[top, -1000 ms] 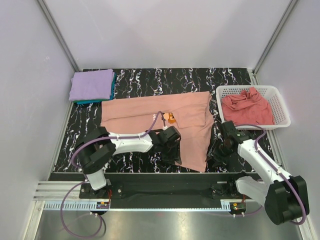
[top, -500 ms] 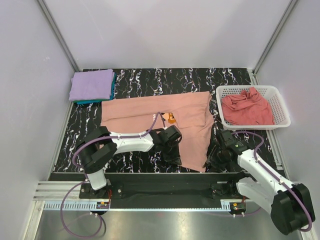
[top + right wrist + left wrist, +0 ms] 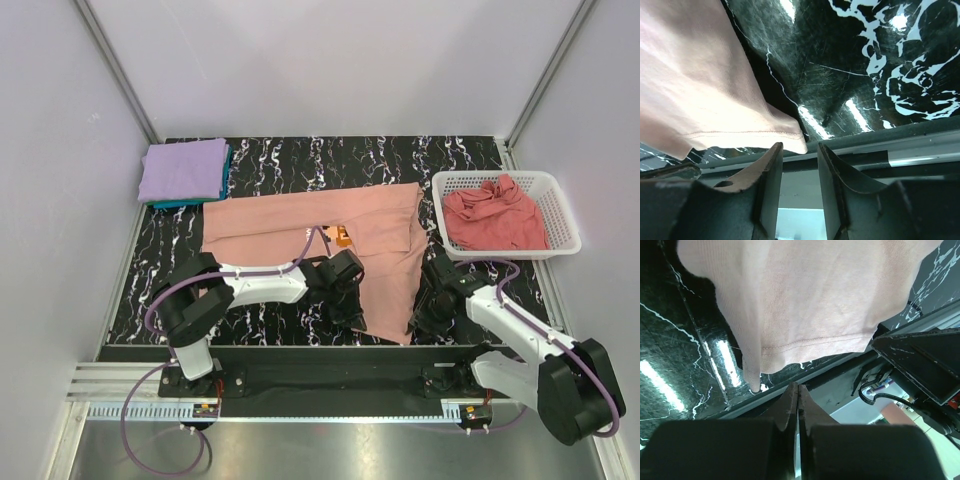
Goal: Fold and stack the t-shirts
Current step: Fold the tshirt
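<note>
A salmon-pink t-shirt (image 3: 300,225) with a small orange print (image 3: 343,237) lies spread across the black marble table, its lower part reaching the near edge. My left gripper (image 3: 352,312) is at the left side of that hem. In the left wrist view it (image 3: 797,386) is shut and empty, with the hem (image 3: 805,345) just beyond the tips. My right gripper (image 3: 422,315) is at the hem's right corner. In the right wrist view it (image 3: 800,147) is open, with the shirt's corner (image 3: 790,137) right at its tips. A folded lavender shirt (image 3: 183,168) lies on a teal one (image 3: 190,203) at the back left.
A white lattice basket (image 3: 460,177) at the right holds a crumpled rose-pink shirt (image 3: 495,218). The table's near edge and black rail (image 3: 890,145) run just under both grippers. Grey walls close in the left, right and back.
My right gripper has moved left and slightly toward me, up to the hem's right corner. The left gripper has barely moved. The shirt lies as before.
</note>
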Motion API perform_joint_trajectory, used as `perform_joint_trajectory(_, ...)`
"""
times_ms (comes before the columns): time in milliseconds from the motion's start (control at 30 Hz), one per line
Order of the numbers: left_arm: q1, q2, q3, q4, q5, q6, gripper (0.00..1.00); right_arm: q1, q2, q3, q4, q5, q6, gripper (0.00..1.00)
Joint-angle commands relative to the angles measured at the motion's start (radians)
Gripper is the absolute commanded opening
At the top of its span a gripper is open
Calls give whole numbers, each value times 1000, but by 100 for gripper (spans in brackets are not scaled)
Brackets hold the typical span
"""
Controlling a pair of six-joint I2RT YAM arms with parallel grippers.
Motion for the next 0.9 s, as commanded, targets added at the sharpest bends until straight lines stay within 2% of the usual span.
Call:
perform_joint_trajectory(0, 15, -38, 37, 13, 34, -12, 0, 22, 18, 21, 19, 31, 36, 41)
perform_joint_trajectory(233, 44, -60, 34, -22, 18, 10, 0, 83, 85, 47, 24, 67, 79, 40)
perform_joint_trajectory(433, 66, -87, 61, -86, -14, 45, 1, 129, 151, 84, 13, 110, 123, 34)
perform_joint_trajectory(500, 87, -119, 69, -128, -43, 68, 8, 137, 165, 96, 13, 124, 131, 29)
perform_joint_trajectory(533, 117, -136, 76, -167, -57, 76, 21, 143, 176, 99, 16, 127, 132, 26)
perform_joint_trajectory(567, 139, -179, 78, -189, -72, 94, 29, 146, 181, 102, 19, 130, 132, 22)
perform_joint_trajectory(600, 161, -205, 78, -214, -118, 103, 36, 147, 191, 108, 25, 132, 132, 12)
perform_joint_trajectory(667, 243, -263, 57, -277, -161, 128, 50, 149, 193, 114, 39, 120, 122, 1)
perform_joint_trajectory(767, 407, -383, -23, -321, -193, 156, 59, 150, 179, 139, 19, 124, 111, 0)
perform_joint_trajectory(800, 503, -433, -47, -326, -193, 165, 59, 149, 156, 166, -13, 133, 108, 0)
perform_joint_trajectory(867, 607, -474, -113, -359, -198, 202, 60, 150, 127, 202, -51, 167, 99, 0)
